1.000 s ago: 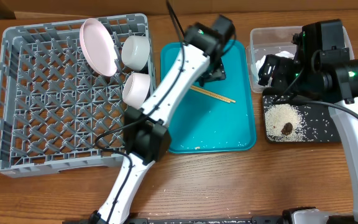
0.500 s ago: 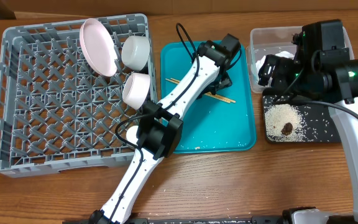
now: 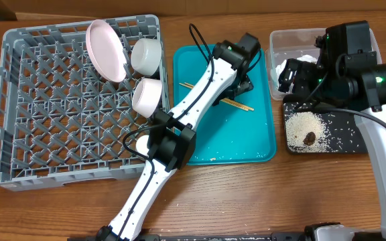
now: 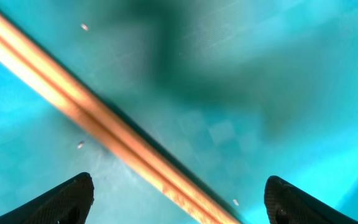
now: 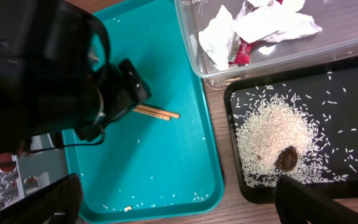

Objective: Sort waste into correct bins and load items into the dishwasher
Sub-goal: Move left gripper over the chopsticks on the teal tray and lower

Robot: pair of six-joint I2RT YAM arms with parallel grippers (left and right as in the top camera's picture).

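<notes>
Wood-grain brown tabletop (image 3: 313,194) carried everything. Two thin wooden chopsticks (image 3: 238,104) lay side by side on the flat teal plastic tray (image 3: 246,144). Right above them was the left gripper (image 4: 179,202), its jaws spread wide, the sticks between them ungripped. The right gripper (image 5: 179,205) hung released and empty near the shallow black rectangular tray (image 3: 344,146) of loose white rice grains (image 3: 301,124). The large square grey plastic dish rack (image 3: 45,120) stood leftmost.
</notes>
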